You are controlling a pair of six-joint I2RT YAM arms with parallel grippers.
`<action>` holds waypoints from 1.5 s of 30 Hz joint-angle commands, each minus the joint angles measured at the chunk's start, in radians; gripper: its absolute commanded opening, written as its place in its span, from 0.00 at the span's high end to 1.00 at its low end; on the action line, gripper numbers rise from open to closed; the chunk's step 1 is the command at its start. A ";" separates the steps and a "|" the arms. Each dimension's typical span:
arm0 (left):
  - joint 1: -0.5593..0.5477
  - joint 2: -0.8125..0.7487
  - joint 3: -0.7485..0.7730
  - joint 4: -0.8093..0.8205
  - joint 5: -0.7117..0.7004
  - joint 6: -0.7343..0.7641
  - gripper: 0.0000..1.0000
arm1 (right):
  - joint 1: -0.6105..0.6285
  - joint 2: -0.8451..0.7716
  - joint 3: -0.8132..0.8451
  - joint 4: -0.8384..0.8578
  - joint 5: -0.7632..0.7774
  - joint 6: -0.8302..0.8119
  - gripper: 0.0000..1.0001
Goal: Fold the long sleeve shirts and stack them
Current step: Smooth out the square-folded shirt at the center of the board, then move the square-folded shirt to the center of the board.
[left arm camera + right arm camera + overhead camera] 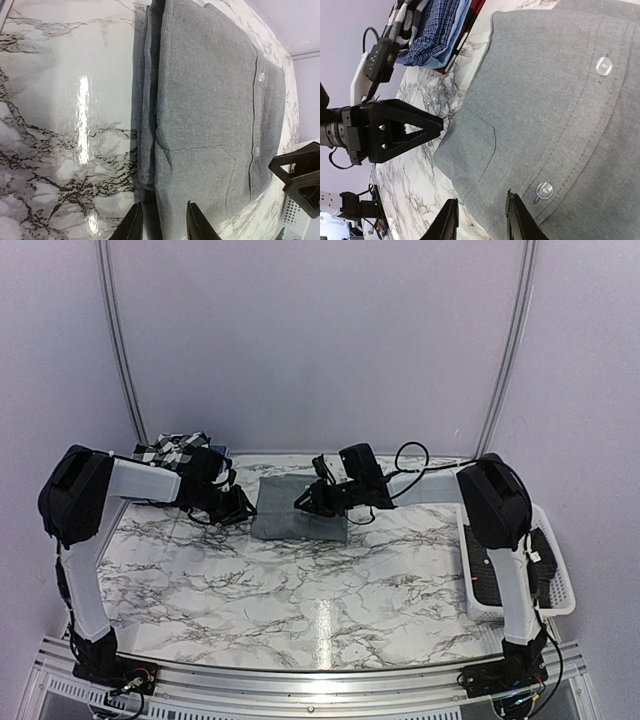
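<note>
Grey shirt (285,515) folded on marble table (300,595)

Overhead view wide; wrists close, share grey shirt (210,100).

A robot lab booth: plain white walls (320,340), marble-patterned table (300,590), arms (85,570) bolted to a rail (310,680).

Left arm (82,585) and right arm (517,590): white tube links, bulky black joint housings, black bases with thin wires on a ribbed metal rail. Black cable (412,453) loops off the right wrist. Left gripper (436,125): matte black, triangular cut-out fingers, small silver screws.
</note>
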 commanded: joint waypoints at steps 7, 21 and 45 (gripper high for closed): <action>0.000 0.110 0.078 -0.056 0.056 0.051 0.62 | 0.016 0.026 -0.076 0.010 -0.023 -0.015 0.75; -0.001 0.153 0.076 -0.102 0.063 0.040 0.67 | 0.017 -0.009 -0.127 -0.008 0.008 -0.037 0.76; -0.081 -0.097 -0.248 -0.118 0.174 -0.047 1.00 | 0.019 -0.284 -0.294 -0.132 0.217 -0.142 0.73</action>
